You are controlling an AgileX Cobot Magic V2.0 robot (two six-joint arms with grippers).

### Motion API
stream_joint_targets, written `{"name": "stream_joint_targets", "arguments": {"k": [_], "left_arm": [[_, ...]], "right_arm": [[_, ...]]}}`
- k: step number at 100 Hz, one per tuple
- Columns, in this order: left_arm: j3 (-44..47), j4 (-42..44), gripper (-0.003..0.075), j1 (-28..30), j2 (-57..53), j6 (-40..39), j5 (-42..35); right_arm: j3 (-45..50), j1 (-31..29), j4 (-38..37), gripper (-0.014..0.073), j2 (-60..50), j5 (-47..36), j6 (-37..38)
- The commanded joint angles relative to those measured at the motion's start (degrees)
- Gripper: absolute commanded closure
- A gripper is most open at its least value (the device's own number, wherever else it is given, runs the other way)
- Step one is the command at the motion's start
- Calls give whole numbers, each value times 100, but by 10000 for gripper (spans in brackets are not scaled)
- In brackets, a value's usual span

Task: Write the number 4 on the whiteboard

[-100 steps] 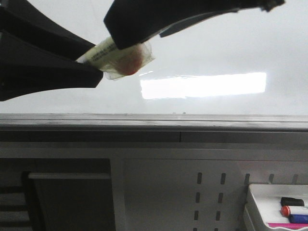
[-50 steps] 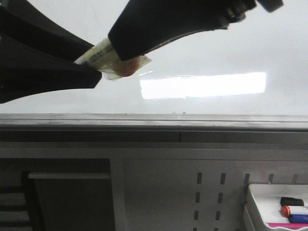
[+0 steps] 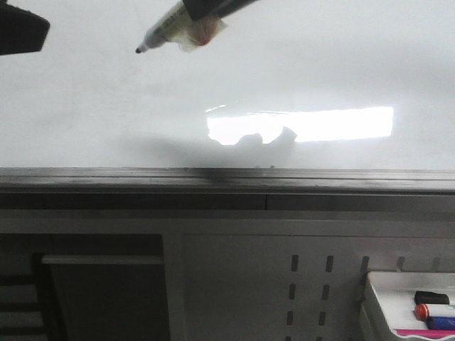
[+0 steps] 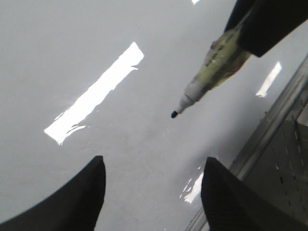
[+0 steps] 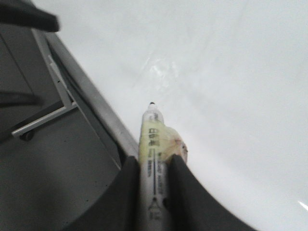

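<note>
**Marker poised over a blank board**

The whiteboard fills the scene, a glossy white sheet with a bright rectangle of glare and a grey metal edge toward the robot. Below that edge sits a perforated panel, and at the lower right a small tray holds spare markers. No stroke of the number 4 shows in any view; the board reads clean, so the writing appears not yet begun.

The right end effector is clenched on a marker, its 2 fingers pinching the barrel well back from the tip. That leaves the black nib exposed and projecting forward, which suits writing: the tip can meet the board without the fingers touching it. The marker is tilted, nib aimed down at the surface. In the left wrist view the nib seems to hang just above the board and not on it, though contact is hard to judge against the gloss.

The left end effector is released, its fingers spread and holding nothing, off to the side over the board. Kept there, it leaves the writing area free for the right arm's strokes.
</note>
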Motion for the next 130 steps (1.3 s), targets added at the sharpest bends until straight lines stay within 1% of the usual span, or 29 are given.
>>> {"name": "stream_joint_targets", "arguments": {"k": [1,14,23,34,40,51,64,76,85,96,110,130], "left_arm": [[-97,-468,314,-14,-129,-70,-153],[-83,-626,315,-14,-118,-70,-140],[-83,-626,315,-14,-118,-70,-140],[-83,-626,315,-14,-118,-70,-140],[-83,-626,314,-14,-118,-70,-140],[-83,-626,315,-14,-118,-70,-140],[-83,-626,315,-14,-118,-70,-140],[-83,-615,315,-14,-118,-70,-140],[-83,-615,315,-14,-118,-60,-140],[-83,-615,315,-14,-118,-60,-140],[-83,-615,315,-14,-118,-60,-151],[-83,-615,315,-14,-118,-60,-162]], "right_arm": [[-683,-245,-39,661,244,-247,27],[-1372,-471,-39,661,766,-86,27],[-1606,-567,-50,661,1032,-47,27],[-1537,-567,-40,660,1179,173,27],[-1419,-528,96,658,1224,318,27],[-1085,-385,132,658,1233,141,27],[-969,-311,132,658,1211,42,27],[-943,-554,124,658,1028,280,27],[-739,-769,109,658,738,535,27],[-562,-861,99,658,540,773,27],[-746,-712,99,658,412,422,27],[-1310,-664,26,658,647,316,17]]}}
